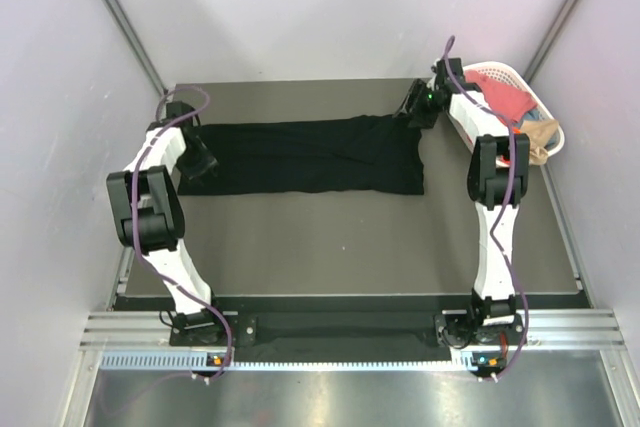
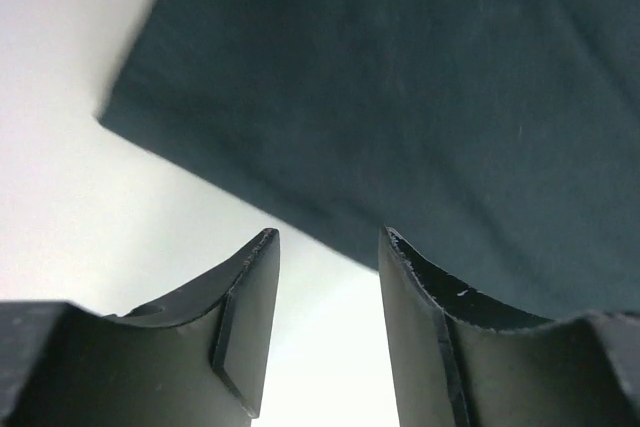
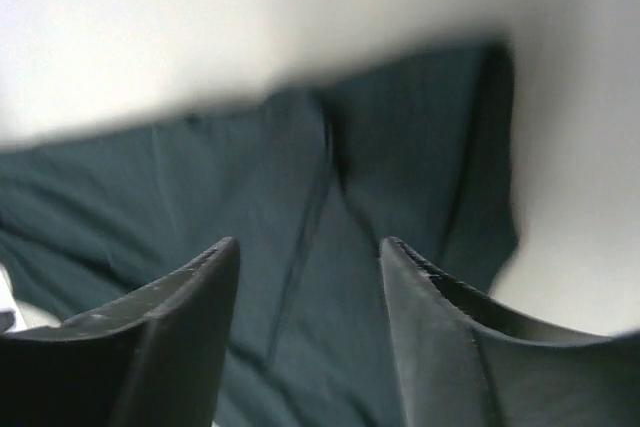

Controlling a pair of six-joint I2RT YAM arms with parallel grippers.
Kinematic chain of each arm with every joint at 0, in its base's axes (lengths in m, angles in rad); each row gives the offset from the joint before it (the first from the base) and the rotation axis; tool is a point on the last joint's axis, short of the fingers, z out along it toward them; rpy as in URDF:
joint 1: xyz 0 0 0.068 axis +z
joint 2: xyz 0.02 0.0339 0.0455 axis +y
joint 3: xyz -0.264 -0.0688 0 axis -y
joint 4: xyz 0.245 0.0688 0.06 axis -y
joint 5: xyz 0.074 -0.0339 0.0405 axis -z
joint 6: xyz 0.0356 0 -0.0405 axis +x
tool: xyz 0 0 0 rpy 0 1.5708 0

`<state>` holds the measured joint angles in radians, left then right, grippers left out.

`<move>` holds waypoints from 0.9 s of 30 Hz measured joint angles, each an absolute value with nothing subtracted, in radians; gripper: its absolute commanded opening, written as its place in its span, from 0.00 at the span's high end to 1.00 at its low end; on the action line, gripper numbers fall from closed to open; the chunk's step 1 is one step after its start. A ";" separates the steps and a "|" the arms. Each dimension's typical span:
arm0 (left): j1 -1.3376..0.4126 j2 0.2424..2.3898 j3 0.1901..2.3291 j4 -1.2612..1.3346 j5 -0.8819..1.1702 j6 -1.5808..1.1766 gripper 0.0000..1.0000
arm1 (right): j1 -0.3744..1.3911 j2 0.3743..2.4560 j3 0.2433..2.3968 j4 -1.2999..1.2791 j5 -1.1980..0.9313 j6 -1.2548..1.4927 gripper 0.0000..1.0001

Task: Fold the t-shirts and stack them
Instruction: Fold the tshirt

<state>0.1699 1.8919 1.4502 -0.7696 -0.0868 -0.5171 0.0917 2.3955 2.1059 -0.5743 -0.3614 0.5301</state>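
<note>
**Black shirt lies crosswise, a spread pincer at each end**

From the arm bases at the near edge, the dark matte flat table runs back to the large plain black t-shirt of soft cloth. The shirt is laid out flat as a long band on the far half. Its long axis runs left to right, across both arms rather than away from them.

The left pincer sits at the band's left short end. In its wrist view the jaws stand spread with only pale table between them. The cloth's edge and corner lie just beyond the fingertips, so nothing is pinched.

The right pincer hangs farther back, over the far right corner where the cloth bunches a little. Its wrist view is blurred. The jaws are apart above the cloth, with a seam or crease running under the gap, and they appear to grip nothing.

Each arm is nearer its own end. For the left pincer the cloth lies straight ahead, and for the right it lies directly below. A lengthwise fold would likely carry one short end along that left-right axis toward the other.

Farthest back, in the right corner, a white oval slatted plastic basket holds crumpled pink, orange and beige shirts. It stands beside the right arm, apart from the black band.
</note>
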 measured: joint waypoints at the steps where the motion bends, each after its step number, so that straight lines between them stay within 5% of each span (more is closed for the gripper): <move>1: 0.163 1.880 1.429 -0.768 -0.075 -0.518 0.51 | 0.094 2.368 2.064 -0.584 -0.363 0.527 0.37; 7: 0.093 1.803 1.346 -0.747 -0.038 -0.537 0.53 | 0.146 2.170 1.804 -0.582 -0.372 0.533 0.37; 13: 0.027 1.731 1.285 -0.719 0.017 -0.555 0.53 | 0.235 2.097 1.709 -0.553 -0.374 0.544 0.55; 27: 0.031 1.612 1.221 -0.710 0.033 -0.570 0.53 | 0.265 2.122 1.635 -0.471 -0.414 0.607 0.57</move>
